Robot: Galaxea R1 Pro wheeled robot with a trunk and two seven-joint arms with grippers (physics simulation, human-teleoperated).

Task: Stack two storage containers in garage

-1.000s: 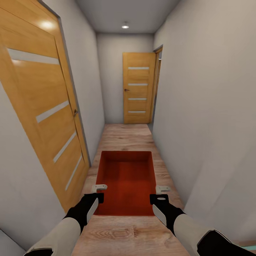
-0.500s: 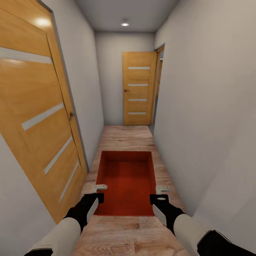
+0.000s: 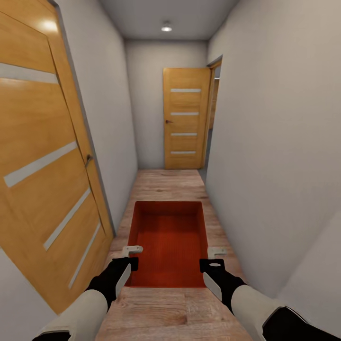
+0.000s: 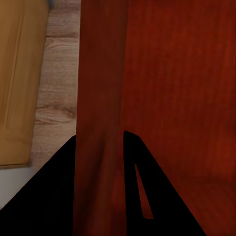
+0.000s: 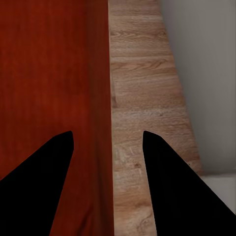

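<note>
I am in a narrow hallway, carrying one orange-red storage container [image 3: 168,244] level in front of me above the light wood-plank floor. My left gripper [image 3: 131,258] is shut on its left side wall; in the left wrist view that wall [image 4: 101,147] fills the gap between the two fingers. My right gripper [image 3: 211,259] straddles the right side wall [image 5: 102,123]. There the fingers stand wider apart, and floor planks show between the outer finger [image 5: 167,187] and the wall.
A honey-coloured door [image 3: 42,170] lies along the left wall, close to my left arm. Another door, standing open, ends the corridor, with an opening [image 3: 213,109] beside it on the right. A plain grey wall [image 3: 274,166] runs close on the right.
The view has advanced down the hallway: the left door has slid back and grown, and the far door sits slightly lower. The container and both grippers keep the same position relative to me.
</note>
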